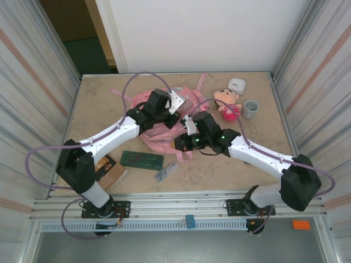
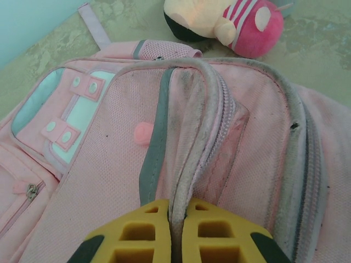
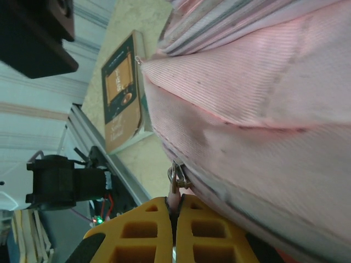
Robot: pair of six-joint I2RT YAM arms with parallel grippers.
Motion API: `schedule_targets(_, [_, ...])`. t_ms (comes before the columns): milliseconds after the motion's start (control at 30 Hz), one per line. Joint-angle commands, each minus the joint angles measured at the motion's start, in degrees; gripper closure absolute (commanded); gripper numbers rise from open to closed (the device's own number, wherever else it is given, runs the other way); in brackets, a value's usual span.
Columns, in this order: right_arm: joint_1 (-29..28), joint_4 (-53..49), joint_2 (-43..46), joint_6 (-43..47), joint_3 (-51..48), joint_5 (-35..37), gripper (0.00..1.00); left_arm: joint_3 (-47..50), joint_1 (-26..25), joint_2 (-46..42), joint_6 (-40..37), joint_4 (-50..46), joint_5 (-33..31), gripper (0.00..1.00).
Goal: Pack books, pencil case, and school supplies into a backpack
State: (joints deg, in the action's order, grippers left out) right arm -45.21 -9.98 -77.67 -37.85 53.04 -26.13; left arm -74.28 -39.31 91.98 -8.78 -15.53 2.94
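The pink backpack point(image 1: 159, 131) lies in the middle of the table. My left gripper point(image 1: 173, 102) is at its far side, shut on a grey piped edge point(image 2: 189, 137) beside the zip of the backpack point(image 2: 104, 164). My right gripper point(image 1: 183, 142) is at the near right side, shut on the pink zip pull tab point(image 3: 175, 198) below its metal ring point(image 3: 179, 176). The brown book point(image 1: 109, 170) lies near the left arm's base and also appears in the right wrist view as the book point(image 3: 124, 93). In front of the backpack lie the green pencil case point(image 1: 142, 160) and the clear pen point(image 1: 165, 172).
A pink plush doll point(image 1: 227, 103) sits at the back right, with a grey cup point(image 1: 250, 109) and a white box point(image 1: 237, 85) near it. The doll point(image 2: 236, 22) lies just right of the backpack. Ribbed walls close in the table's sides.
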Motion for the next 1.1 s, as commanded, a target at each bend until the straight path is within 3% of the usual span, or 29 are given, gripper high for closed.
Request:
schedule_targets(0, [-1.52,7.83,-1.47,-5.54,2.01,1.53,1.0,-2.41,-0.41,-0.81,2.84,6.27,1.27,1.0])
schedule_targets(133, [-1.72,9.64,-2.13,-7.22,1.98,2.17,0.96,-1.33,-0.39,-1.74,2.36,7.25,2.33,1.0])
schedule_targets(233, [-1.48,8.57,-0.39,-7.01,1.91,3.3,0.84,0.18,-0.33,-2.72,1.06,8.3,2.8,1.0])
schedule_targets(400, [1.96,6.99,6.94,-8.74,-1.72,4.23,0.4,2.84,1.74,-4.29,0.18,10.05,7.58,1.0])
schedule_targets(467, [3.79,6.86,11.27,-9.58,-3.99,4.19,0.09,3.94,2.76,-5.07,-0.43,11.33,10.71,1.0])
schedule_targets(500, [4.5,6.46,13.19,-9.82,-4.88,4.57,0.01,4.35,3.22,-5.47,-0.95,11.72,12.24,1.0])
schedule_targets(733, [11.09,2.53,19.17,-19.32,-7.98,7.76,0.01,5.28,5.39,-6.75,-4.23,12.73,22.05,1.0])
schedule_targets(833, [13.28,7.89,17.67,-25.5,-10.68,5.66,0.01,4.82,5.64,-6.56,-6.11,11.93,25.08,1.0])
schedule_targets(1067, [12.17,14.96,10.25,-31.94,-10.74,6.32,0.0,4.59,5.8,-6.91,-6.72,12.33,28.59,1.0])
